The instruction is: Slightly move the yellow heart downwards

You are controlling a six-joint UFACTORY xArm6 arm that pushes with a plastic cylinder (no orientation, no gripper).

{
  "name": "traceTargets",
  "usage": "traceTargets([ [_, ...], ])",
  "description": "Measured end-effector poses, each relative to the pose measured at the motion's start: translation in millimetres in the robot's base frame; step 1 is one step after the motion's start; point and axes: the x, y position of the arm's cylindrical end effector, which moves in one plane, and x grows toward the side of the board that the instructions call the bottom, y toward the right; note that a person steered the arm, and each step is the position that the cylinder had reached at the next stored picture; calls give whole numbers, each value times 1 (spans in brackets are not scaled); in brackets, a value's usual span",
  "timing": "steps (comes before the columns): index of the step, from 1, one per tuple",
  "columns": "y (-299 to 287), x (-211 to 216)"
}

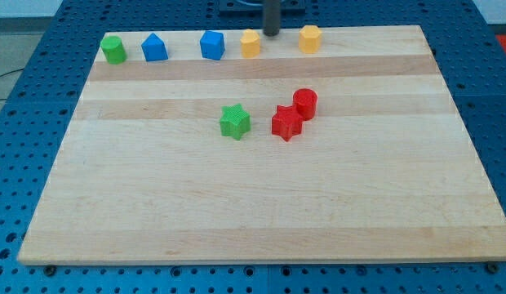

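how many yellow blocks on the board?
2, both along the view's top edge: a yellow heart-like block just left of my tip, and a yellow hexagonal block to its right. Nothing appears hidden.

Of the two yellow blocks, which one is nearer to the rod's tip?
The yellow block on the view's left, beside the blue block; my tip is just right of it. The other yellow block stands farther right.

A pale wooden board point(261, 212) lies on a blue perforated bench point(41, 122). Along its far edge, from left to right, sit a green cylinder point(114, 50), a blue triangle block point(154, 47), a blue cube point(212, 45), a yellow heart point(250, 43) and a yellow hexagon block point(310, 38). Near the middle lie a green star point(234, 122), and to its right a red star point(286, 123) touching a red cylinder point(305, 104).
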Motion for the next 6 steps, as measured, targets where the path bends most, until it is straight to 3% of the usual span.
traceTargets([
  [2, -21, 25],
  [3, -20, 8],
  [4, 1, 2],
  [6, 98, 6],
])
